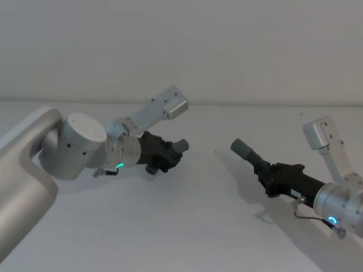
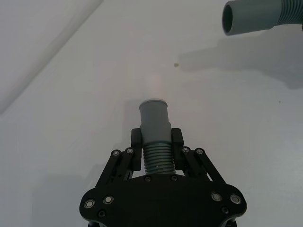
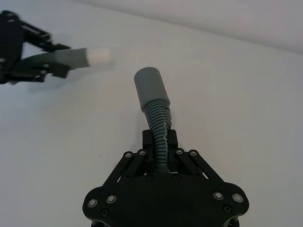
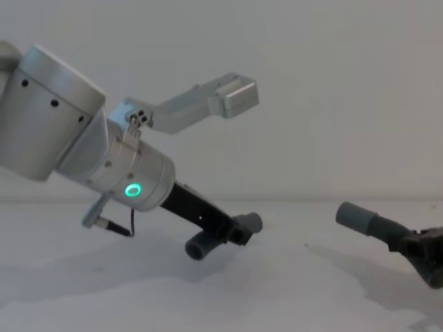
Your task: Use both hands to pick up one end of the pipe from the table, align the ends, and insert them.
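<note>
**Fig.** L gripper (image 2: 157, 142), left-centre in head view, green-lit wrist: fingers closed on the ribbed part of the plug piece (image 2: 156, 158). Its grey cuff and white plug tip (image 3: 97, 56) stick out fwd. R gripper (image 3: 160, 139), at right: fingers clamped on the ribs of the socket piece (image 3: 158, 124), which curves up to a cuff w/ hollow mouth (image 2: 233, 20). Tip and mouth point roughly toward each other but are well apart, not yet lined up. Both pieces cast shadows on the white table (image 1: 187, 226) beneath.
</note>
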Robot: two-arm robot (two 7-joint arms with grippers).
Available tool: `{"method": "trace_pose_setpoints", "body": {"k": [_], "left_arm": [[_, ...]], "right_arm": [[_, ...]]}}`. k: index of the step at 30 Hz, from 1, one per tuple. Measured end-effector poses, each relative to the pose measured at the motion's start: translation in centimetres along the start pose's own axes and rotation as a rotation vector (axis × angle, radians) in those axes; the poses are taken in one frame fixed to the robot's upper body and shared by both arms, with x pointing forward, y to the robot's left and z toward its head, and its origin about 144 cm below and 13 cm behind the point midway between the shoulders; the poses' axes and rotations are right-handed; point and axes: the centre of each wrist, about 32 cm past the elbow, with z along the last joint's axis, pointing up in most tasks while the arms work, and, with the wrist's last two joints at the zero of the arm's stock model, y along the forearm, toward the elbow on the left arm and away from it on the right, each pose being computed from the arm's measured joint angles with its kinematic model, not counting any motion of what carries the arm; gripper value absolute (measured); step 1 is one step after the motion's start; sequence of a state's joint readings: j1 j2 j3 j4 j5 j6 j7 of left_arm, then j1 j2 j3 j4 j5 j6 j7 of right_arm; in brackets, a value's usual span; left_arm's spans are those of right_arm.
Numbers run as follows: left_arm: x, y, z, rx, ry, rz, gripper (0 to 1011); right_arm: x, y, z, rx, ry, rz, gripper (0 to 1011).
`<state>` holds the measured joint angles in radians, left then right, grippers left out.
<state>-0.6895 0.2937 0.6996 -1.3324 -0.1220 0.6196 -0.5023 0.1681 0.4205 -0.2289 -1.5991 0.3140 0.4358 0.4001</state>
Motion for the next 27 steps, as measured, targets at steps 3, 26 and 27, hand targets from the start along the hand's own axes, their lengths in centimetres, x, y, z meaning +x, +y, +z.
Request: {"method": "trace_pose_setpoints", "body": {"k": [3,26,27], "left_arm": [[0.2,0.3,0.8,0.005,-0.037,-0.012,348],[2.3,2.8,4.5,0.003,-0.294,-0.206,348],[2.4,2.9,4.6,0.002,-0.298,-0.215,348]], "right_arm": [[0.6,-0.3,0.0,0.019,-0.021,0.036,144],[6.8,-3.8,-0.8,0.124,-0.270,0.326,141],[7.0,-3.9,-0.8,0.124,-0.278,0.334,142]]}}
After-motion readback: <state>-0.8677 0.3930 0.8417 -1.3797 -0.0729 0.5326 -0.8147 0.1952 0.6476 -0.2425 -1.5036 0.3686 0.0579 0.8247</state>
